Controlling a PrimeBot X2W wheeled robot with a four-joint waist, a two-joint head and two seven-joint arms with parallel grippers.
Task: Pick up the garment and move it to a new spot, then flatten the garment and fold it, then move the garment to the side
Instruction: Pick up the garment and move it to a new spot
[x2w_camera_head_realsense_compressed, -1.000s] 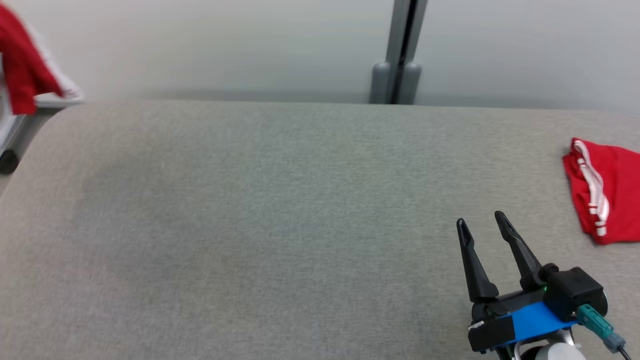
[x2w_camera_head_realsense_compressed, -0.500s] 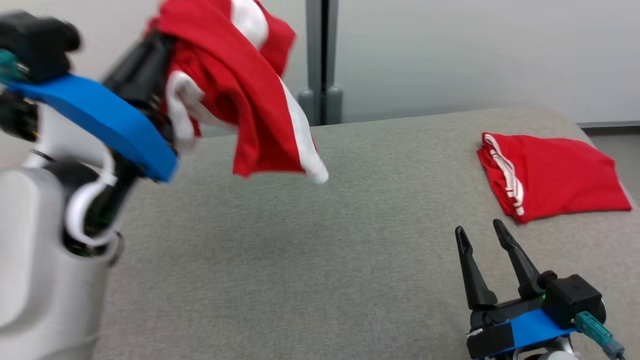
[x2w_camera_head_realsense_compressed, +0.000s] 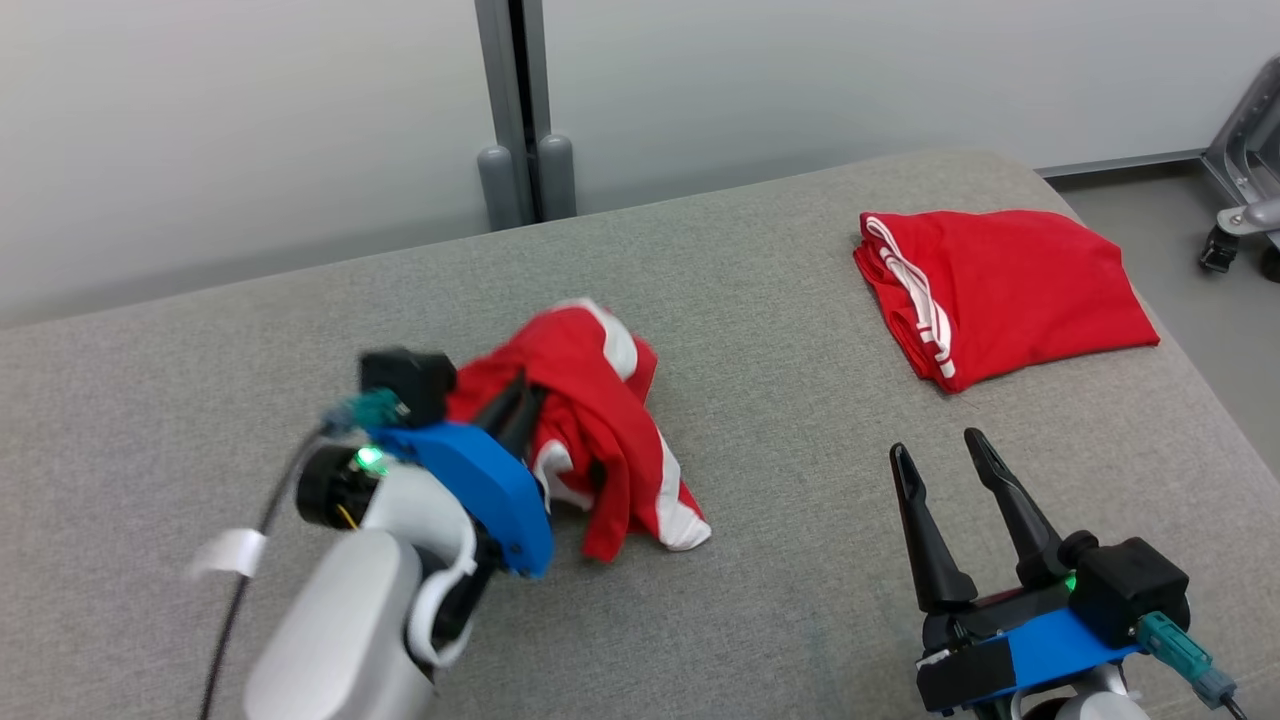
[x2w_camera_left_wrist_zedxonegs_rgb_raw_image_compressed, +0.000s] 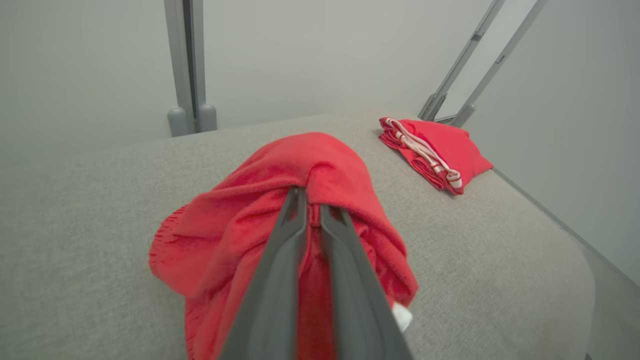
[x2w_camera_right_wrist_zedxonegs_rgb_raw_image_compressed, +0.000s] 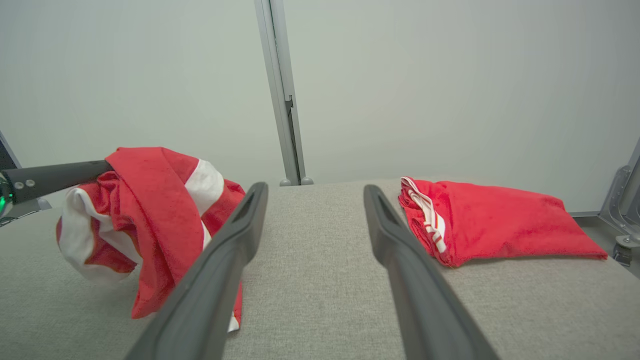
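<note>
Grey padded table (x2w_camera_head_realsense_compressed: 200, 330), red garment (x2w_camera_head_realsense_compressed: 600, 420) bunched at mid-table, pinched tight in left gripper (x2w_camera_left_wrist_zedxonegs_rgb_raw_image_compressed: 311, 200); right gripper (x2w_camera_head_realsense_compressed: 935, 443) splayed, empty. Lower gently, let go only on full contact, clear of folded pile (x2w_camera_head_realsense_compressed: 1010, 285).

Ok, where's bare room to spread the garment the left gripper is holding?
Widest bare patch: the table left of the held garment and the left arm. The narrower gap between the held garment and the folded garment is free too. Crowded: far right corner.
</note>
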